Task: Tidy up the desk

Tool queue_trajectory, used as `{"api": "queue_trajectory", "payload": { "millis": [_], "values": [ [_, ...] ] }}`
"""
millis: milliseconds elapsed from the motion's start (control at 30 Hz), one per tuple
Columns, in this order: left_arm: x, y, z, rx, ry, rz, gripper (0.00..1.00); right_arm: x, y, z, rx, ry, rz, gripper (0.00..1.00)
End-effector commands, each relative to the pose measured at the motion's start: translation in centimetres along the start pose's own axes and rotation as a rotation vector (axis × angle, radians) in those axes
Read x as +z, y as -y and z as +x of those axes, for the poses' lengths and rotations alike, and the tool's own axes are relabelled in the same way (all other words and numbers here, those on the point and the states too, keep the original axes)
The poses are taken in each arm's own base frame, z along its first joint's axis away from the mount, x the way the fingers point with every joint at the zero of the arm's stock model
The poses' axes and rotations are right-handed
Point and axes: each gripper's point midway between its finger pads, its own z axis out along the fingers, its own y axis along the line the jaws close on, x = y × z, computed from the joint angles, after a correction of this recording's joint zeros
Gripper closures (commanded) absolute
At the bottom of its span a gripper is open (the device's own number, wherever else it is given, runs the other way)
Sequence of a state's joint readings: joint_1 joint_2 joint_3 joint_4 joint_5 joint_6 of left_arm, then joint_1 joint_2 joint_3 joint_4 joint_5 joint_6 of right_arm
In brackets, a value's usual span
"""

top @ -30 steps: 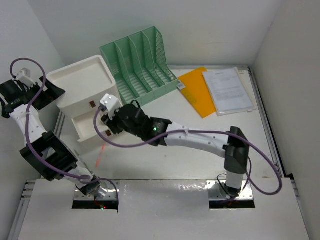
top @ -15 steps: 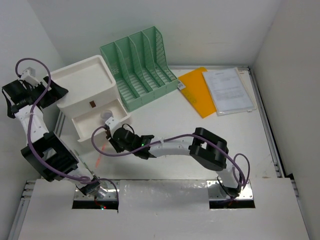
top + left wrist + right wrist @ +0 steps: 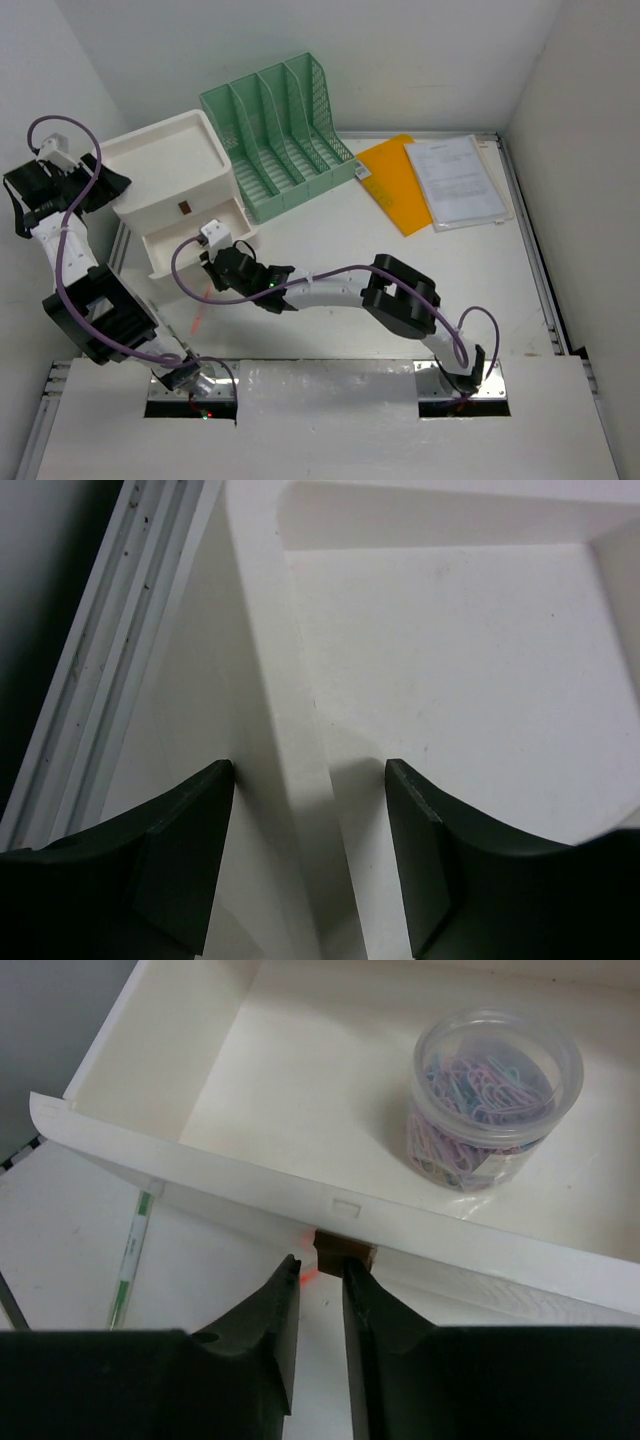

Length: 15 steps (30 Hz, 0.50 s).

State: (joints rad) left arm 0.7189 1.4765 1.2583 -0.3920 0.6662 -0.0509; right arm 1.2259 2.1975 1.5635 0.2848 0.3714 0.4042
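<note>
The desk (image 3: pixel 330 240) is a white tabletop with metal rails. A white drawer box (image 3: pixel 165 160) stands at its left, its lower drawer (image 3: pixel 330 1090) pulled out with a clear jar of coloured paper clips (image 3: pixel 495 1095) inside. My right gripper (image 3: pixel 320 1265) is low at the drawer's front, its fingers a narrow gap apart with nothing between them; the right finger's tip is just under the brown handle (image 3: pixel 345 1250). It also shows in the top view (image 3: pixel 212 262). My left gripper (image 3: pixel 310 770) is open astride the box's left top rim (image 3: pixel 270 680).
A green file rack (image 3: pixel 280 130) stands to the right of the box. An orange folder (image 3: pixel 395 180) and white papers (image 3: pixel 455 180) lie at the back right. A green-and-white pen (image 3: pixel 130 1260) lies on the table below the drawer's front. A thin red streak (image 3: pixel 197 305) marks the table there.
My right arm has folded back and dropped from above the drawer to its front face. The left arm has hardly moved.
</note>
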Motion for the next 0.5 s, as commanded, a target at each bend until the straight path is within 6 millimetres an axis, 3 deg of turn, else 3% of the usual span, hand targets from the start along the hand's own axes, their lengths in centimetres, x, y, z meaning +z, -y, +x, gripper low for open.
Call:
{"api": "queue_trajectory", "payload": {
  "millis": [0,133,300,467],
  "values": [
    [0.6,-0.7,4.3,-0.035,-0.117,-0.011,0.55,1.6,1.3,-4.5,0.075,0.163,0.033,0.8],
    [0.8,-0.8,5.0,-0.056,-0.144,-0.003,0.77,2.2,2.1,-6.1,0.093,0.213,0.032,0.86],
    [1.0,-0.8,5.7,-0.043,-0.168,0.016,0.97,3.5,2.6,-9.1,0.087,0.282,0.02,0.91],
    [1.1,-0.6,6.3,-0.056,-0.187,0.036,1.0,5.6,3.6,-11.2,0.064,0.298,0.012,0.95]
  ]
}}
